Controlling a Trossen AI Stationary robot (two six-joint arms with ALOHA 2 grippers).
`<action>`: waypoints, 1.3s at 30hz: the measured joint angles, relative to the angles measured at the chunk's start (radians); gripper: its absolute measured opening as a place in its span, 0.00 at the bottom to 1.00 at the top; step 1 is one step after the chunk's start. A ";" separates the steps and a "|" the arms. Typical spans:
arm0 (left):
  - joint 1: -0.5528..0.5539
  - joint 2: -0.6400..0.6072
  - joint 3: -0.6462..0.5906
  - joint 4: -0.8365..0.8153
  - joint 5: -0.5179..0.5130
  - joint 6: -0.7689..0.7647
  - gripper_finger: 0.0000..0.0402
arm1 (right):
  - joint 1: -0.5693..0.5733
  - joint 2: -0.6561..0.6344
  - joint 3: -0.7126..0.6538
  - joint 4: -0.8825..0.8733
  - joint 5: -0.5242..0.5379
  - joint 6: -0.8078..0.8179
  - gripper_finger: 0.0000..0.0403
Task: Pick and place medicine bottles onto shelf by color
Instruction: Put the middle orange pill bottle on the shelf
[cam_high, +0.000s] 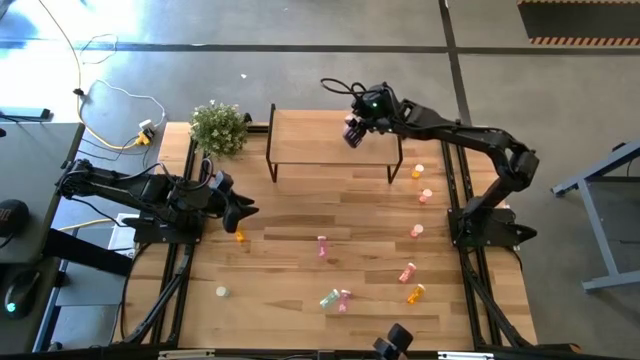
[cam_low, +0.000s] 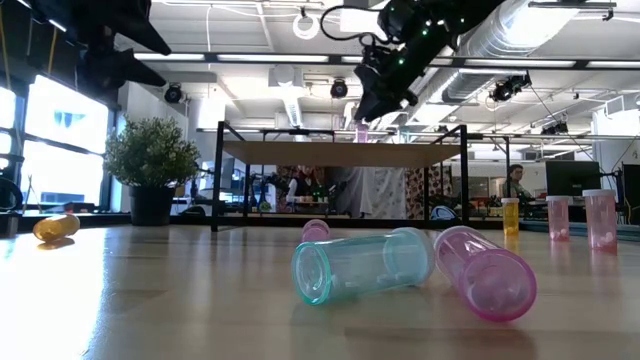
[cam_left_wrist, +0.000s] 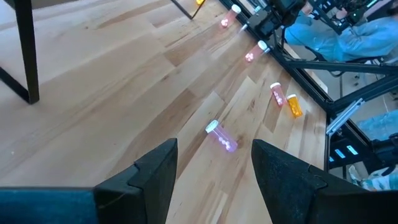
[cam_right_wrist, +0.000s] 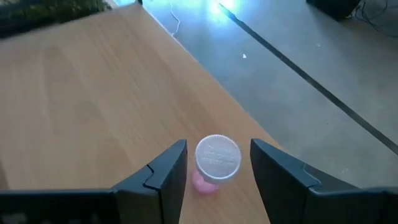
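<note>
The shelf (cam_high: 320, 140) stands at the table's far middle on thin black legs. A pink medicine bottle (cam_right_wrist: 217, 158) with a white cap stands upright on its base near the shelf's far edge, just right of the middle. My right gripper (cam_right_wrist: 217, 147) hovers just above it, open, one finger on either side of the cap with a gap on both sides (cam_high: 352, 134). My left gripper (cam_high: 240, 211) waits open at the table's left, with nothing between its fingers (cam_left_wrist: 214, 165). Several more bottles lie loose on the tabletop, among them a pink one (cam_high: 321, 245) and a green one (cam_low: 360, 264).
A potted plant (cam_high: 218, 126) stands at the far left beside the shelf. An orange bottle (cam_high: 239, 236) lies near my left gripper. Pink and orange bottles (cam_high: 417, 230) dot the table's right side. A green and pink pair (cam_high: 336, 298) lies near the front.
</note>
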 joint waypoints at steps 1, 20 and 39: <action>0.000 0.000 0.000 -0.003 0.002 -0.016 0.49 | 0.000 -0.008 0.000 0.001 0.000 0.000 0.42; -0.074 0.081 0.000 -0.141 0.083 -0.555 0.49 | 0.158 -0.156 0.002 -0.045 0.000 0.133 0.42; -0.159 0.362 0.000 -0.241 0.129 -1.046 0.39 | 0.156 -0.155 0.002 -0.199 0.003 -0.025 0.42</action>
